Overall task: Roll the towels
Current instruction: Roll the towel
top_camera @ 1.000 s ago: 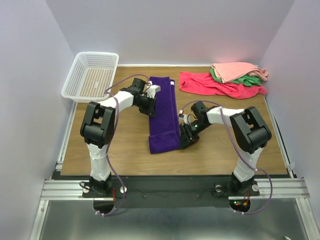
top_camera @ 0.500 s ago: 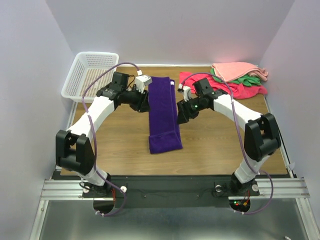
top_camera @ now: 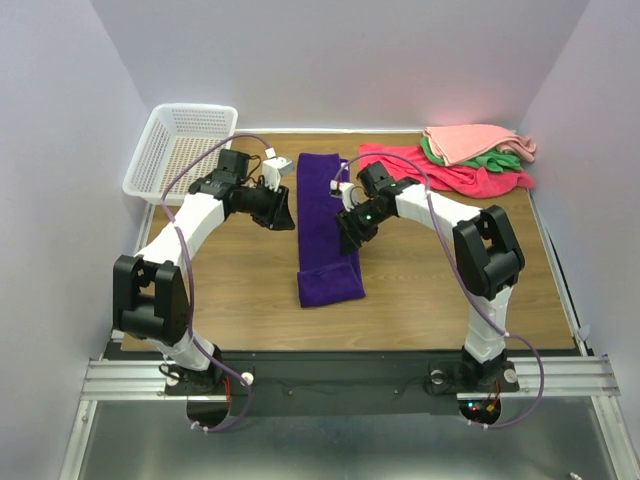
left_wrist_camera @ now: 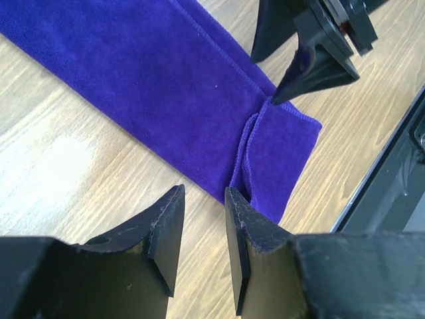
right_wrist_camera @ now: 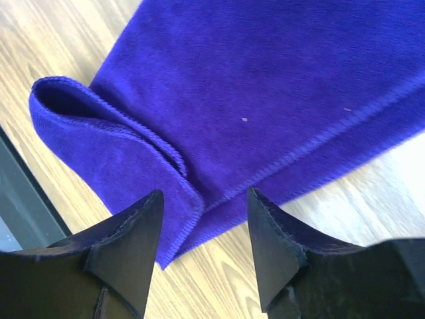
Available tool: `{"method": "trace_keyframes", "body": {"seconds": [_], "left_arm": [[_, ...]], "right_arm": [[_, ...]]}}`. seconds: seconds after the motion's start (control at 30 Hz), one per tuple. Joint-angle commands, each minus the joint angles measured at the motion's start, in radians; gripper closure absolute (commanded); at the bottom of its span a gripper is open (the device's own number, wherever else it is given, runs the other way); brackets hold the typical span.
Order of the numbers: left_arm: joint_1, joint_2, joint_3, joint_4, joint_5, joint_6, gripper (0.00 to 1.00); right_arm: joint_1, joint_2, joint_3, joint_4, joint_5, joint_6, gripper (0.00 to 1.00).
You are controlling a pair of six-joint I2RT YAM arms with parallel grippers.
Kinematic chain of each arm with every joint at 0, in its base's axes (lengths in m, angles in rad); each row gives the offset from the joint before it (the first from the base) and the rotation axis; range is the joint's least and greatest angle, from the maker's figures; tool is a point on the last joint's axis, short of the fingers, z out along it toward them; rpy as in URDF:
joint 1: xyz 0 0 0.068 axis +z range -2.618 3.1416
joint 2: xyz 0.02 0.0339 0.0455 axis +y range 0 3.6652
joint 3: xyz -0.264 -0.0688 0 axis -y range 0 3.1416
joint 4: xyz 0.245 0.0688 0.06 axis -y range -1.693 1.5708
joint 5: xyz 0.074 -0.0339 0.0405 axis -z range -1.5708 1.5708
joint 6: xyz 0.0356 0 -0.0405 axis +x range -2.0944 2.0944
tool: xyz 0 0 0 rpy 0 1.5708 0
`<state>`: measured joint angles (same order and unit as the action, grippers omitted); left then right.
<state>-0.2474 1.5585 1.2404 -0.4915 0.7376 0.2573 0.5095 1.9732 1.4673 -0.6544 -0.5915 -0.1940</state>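
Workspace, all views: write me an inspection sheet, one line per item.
Surface: wooden table, flat, grain visible.
Job's things: purple towel laid as a long strip, near end folded over once; red towel, pink towel and green towel heaped at far right.
Clutter: white basket, far left corner.
Grippers: left gripper open beside the strip's left edge; right gripper open at its right edge; neither holds anything.
Cables: purple cable looped along each arm.
Surroundings: pale walls on three sides; metal rail at near edge.

purple towel (top_camera: 327,225): long strip, near end folded | red/pink/green towels (top_camera: 470,160): heaped far right
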Motion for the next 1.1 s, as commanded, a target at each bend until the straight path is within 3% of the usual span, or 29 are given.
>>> {"method": "trace_keyframes", "body": {"seconds": [0.0, 0.43, 0.7, 1.07], "left_arm": [[0.007, 0.008, -0.012, -0.002, 0.028, 0.014, 0.58], [0.013, 0.014, -0.025, -0.004, 0.006, 0.017, 0.58], [0.019, 0.014, -0.036, -0.007, -0.004, 0.026, 0.58], [0.019, 0.028, -0.007, -0.016, -0.003, 0.019, 0.58]], "right_arm": [[0.027, 0.003, 0.028, -0.010, -0.011, -0.025, 0.43], [0.069, 0.053, 0.030, -0.017, -0.030, -0.028, 0.45], [0.077, 0.012, 0.010, -0.030, -0.056, -0.022, 0.54], [0.078, 0.041, -0.010, -0.051, -0.047, -0.047, 0.57]]}}
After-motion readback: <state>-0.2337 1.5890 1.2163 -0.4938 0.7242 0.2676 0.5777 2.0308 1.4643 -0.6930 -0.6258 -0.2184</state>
